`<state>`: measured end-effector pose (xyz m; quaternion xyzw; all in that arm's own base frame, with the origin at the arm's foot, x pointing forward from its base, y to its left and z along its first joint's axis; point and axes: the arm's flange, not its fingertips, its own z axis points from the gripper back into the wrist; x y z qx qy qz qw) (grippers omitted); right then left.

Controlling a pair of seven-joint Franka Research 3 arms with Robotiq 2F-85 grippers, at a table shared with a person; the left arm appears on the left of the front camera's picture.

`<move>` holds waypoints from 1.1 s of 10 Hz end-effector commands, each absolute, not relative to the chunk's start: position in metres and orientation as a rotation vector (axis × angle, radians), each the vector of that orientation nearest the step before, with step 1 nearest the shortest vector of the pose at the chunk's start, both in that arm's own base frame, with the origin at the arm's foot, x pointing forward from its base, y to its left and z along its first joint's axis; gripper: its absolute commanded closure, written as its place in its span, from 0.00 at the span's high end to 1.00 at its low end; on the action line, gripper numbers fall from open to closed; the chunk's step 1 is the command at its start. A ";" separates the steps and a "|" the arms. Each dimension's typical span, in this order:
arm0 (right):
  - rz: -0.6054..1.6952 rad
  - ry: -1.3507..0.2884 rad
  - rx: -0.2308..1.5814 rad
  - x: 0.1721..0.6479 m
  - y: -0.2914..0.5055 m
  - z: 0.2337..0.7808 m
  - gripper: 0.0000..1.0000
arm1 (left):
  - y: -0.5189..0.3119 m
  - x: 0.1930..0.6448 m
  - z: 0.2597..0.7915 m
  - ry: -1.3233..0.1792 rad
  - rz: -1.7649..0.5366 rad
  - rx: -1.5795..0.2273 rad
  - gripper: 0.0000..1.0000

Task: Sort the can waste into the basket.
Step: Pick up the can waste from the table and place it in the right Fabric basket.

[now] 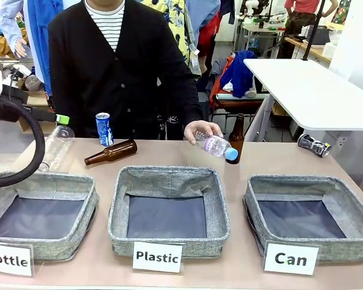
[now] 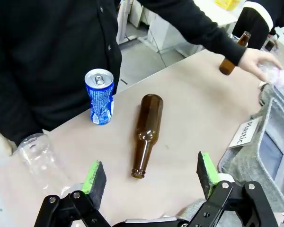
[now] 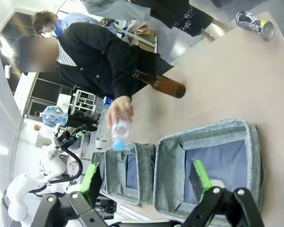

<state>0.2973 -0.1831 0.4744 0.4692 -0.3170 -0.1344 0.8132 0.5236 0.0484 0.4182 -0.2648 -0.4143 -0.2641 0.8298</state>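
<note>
The left tool [image 2: 151, 172] and right tool [image 3: 146, 177] gape empty. The upright blue metal drink can [image 2: 99, 97], probably light and dentable, wants gentle mid-body pinching.

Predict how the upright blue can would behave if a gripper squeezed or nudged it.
The blue can looks dented along its sides, so it is probably empty and light, and would likely yield further under a squeeze. Standing upright and narrow, it may tip if nudged high, then roll.

A white table [image 1: 314, 90] fills the upper right. A blue jacket [image 1: 237, 74] sits left of it, with hanging clothes [image 1: 181, 24] at top centre.
</note>
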 end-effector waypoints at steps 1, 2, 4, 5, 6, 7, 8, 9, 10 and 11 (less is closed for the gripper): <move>-0.266 -0.706 1.010 0.301 -0.184 0.475 1.00 | 0.044 0.542 0.412 -0.873 -0.681 -0.508 1.00; -0.266 -0.706 1.010 0.301 -0.184 0.475 1.00 | 0.041 0.558 0.407 -0.872 -0.805 -0.547 1.00; -0.266 -0.706 1.010 0.301 -0.184 0.475 1.00 | 0.042 0.580 0.396 -0.961 -0.900 -0.529 1.00; -0.266 -0.706 1.010 0.301 -0.184 0.475 1.00 | 0.041 0.592 0.387 -0.957 -0.938 -0.543 1.00; -0.266 -0.706 1.010 0.301 -0.184 0.475 1.00 | 0.041 0.603 0.377 -0.928 -0.929 -0.561 1.00; -0.266 -0.706 1.010 0.301 -0.184 0.475 1.00 | 0.041 0.615 0.370 -0.926 -0.927 -0.552 1.00; -0.266 -0.706 1.010 0.301 -0.184 0.475 1.00 | 0.037 0.630 0.362 -0.920 -0.938 -0.561 1.00; -0.266 -0.706 1.010 0.301 -0.184 0.475 1.00 | 0.032 0.647 0.353 -0.909 -0.956 -0.553 1.00; -0.266 -0.706 1.010 0.301 -0.184 0.475 1.00 | 0.028 0.659 0.345 -0.908 -0.963 -0.546 1.00; -0.266 -0.706 1.010 0.301 -0.184 0.475 1.00 | 0.026 0.670 0.337 -0.905 -0.957 -0.555 1.00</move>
